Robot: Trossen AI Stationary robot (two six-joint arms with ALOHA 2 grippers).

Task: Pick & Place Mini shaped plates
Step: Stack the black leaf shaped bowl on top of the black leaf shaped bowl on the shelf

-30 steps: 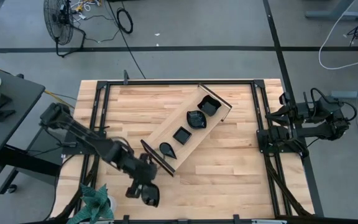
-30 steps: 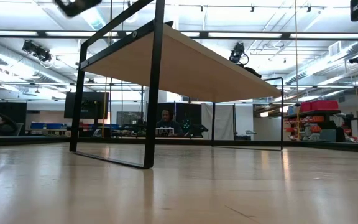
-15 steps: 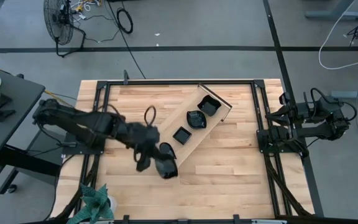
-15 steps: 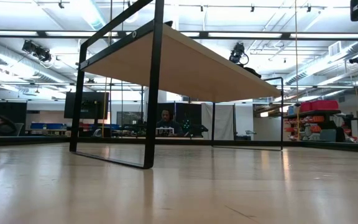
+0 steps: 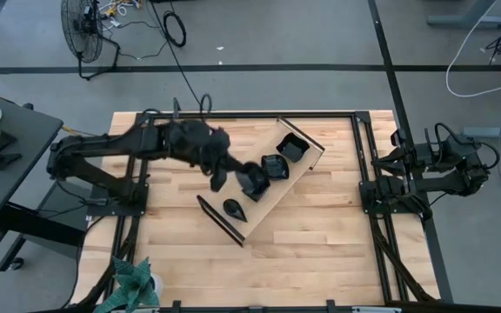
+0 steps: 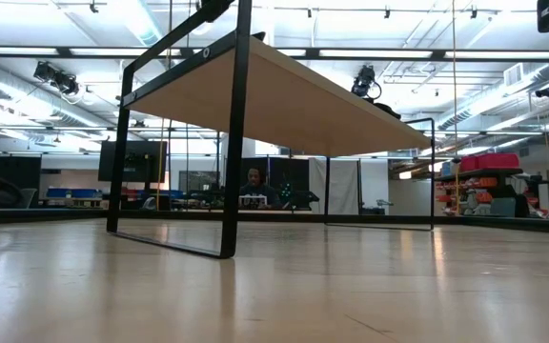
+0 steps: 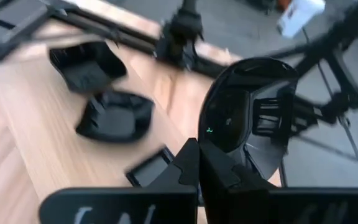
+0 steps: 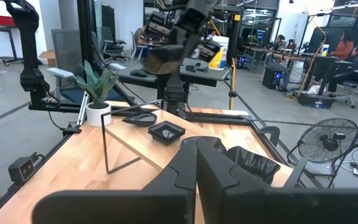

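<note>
My left gripper (image 5: pixel 231 176) hangs over the middle of the long light-wood tray (image 5: pixel 307 161), shut on a glossy black rounded mini plate (image 5: pixel 251 179), which also shows in the left wrist view (image 7: pixel 247 112). In the tray lie a square plate (image 5: pixel 292 149) at its far end, a wavy-rimmed plate (image 5: pixel 275 165) next to it and a teardrop plate (image 5: pixel 233 209) near its near end. The left wrist view shows another small square plate (image 7: pixel 151 168) under the held one. My right gripper (image 8: pixel 197 149) waits shut and empty at the table's right edge (image 5: pixel 385 178). My left gripper pinches the rounded plate's rim (image 7: pixel 211 154) between its two fingers, at the edge nearest the wrist. The plate is lifted clear of the tray and stands tilted, its hollow side turned toward the wrist camera.
A small potted plant (image 5: pixel 133 283) stands at the table's near left corner. Black frame rails (image 5: pixel 137 165) run along the table's left and right sides. Bare wood lies near and right of the tray (image 5: pixel 320 235).
My left gripper has carried the rounded plate from the table's near left area toward the far edge and the right, ending over the middle of the tray. It has stayed shut on the plate, which has stayed clear of the table.
</note>
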